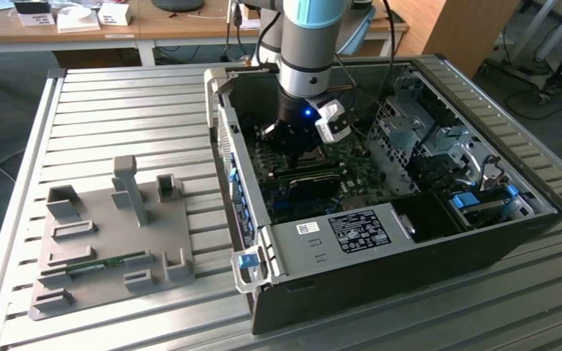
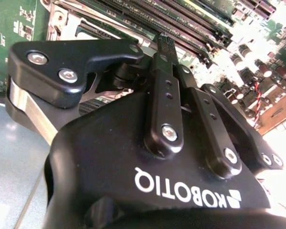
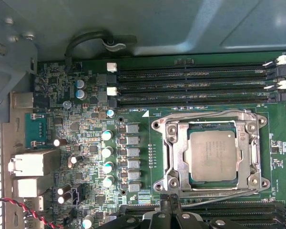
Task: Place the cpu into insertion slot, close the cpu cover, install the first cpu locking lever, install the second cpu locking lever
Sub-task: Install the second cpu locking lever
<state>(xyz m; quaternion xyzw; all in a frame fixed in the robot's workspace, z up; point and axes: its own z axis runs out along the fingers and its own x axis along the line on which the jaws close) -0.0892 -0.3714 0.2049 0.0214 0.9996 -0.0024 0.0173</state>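
The cpu (image 3: 213,155) sat in the insertion slot (image 3: 163,157), with the cpu cover (image 3: 177,153) lying shut over it; only one lever still looked unlatched, so little seemed left. Beside the slot, the end effector (image 3: 168,210) hovered, fingers together, gripping nothing

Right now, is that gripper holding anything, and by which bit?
Nothing visible is held. The gripper hangs just beside the socket, where the cpu already sits under its cover.
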